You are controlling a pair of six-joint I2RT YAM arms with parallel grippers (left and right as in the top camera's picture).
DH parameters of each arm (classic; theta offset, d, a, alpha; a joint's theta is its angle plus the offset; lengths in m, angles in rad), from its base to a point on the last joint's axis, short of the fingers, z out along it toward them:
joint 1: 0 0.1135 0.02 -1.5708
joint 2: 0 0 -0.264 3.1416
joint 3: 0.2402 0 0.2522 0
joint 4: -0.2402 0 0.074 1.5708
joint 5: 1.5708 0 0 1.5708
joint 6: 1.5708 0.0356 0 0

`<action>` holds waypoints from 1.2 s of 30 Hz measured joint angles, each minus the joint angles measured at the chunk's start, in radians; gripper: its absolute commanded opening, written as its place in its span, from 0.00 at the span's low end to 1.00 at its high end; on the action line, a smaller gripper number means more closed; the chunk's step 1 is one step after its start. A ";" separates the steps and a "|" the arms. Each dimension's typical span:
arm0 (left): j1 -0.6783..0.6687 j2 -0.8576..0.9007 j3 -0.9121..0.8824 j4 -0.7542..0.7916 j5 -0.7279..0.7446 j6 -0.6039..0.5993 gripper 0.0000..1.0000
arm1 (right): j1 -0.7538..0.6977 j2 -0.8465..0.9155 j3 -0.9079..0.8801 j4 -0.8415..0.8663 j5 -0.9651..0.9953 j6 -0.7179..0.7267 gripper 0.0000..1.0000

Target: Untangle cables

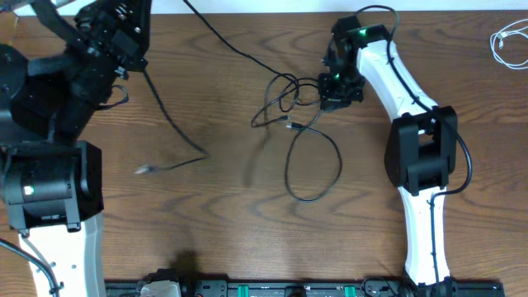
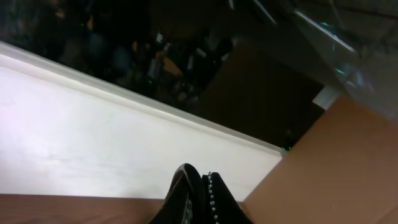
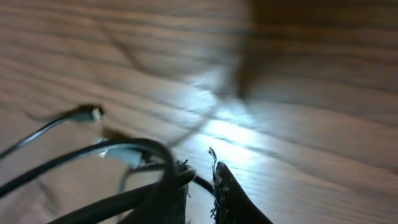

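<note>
A tangle of black cables point(image 1: 285, 99) lies at mid-table, with a big loop point(image 1: 313, 169) trailing toward the front. My right gripper point(image 1: 337, 91) is down at the tangle's right edge. In the right wrist view its fingers point(image 3: 198, 171) stand a narrow gap apart, with a black cable point(image 3: 124, 199) crossing at the tips and a small plug point(image 3: 93, 112) beyond. Another black cable point(image 1: 177, 124) runs from my left gripper point(image 1: 132, 51) down to a plug point(image 1: 145, 169). The left gripper point(image 2: 200, 177) is shut and tilted up; a dark strand seems pinched between its tips. A white cable point(image 1: 507, 41) lies coiled at the far right.
The far table edge point(image 1: 247, 13) runs along the top, with a white wall point(image 2: 93, 143) behind it. Both arms reach in from the front edge, on the table's left and right sides. A black rail point(image 1: 272, 289) lines the front edge.
</note>
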 measured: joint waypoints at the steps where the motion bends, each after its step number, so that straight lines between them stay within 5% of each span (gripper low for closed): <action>1: 0.006 0.000 0.000 0.000 0.002 0.000 0.08 | -0.010 0.000 0.000 0.000 0.004 0.000 0.14; 36: 0.406 -0.009 0.000 -0.130 -0.117 0.128 0.07 | -0.217 0.000 0.000 -0.029 0.113 -0.005 0.14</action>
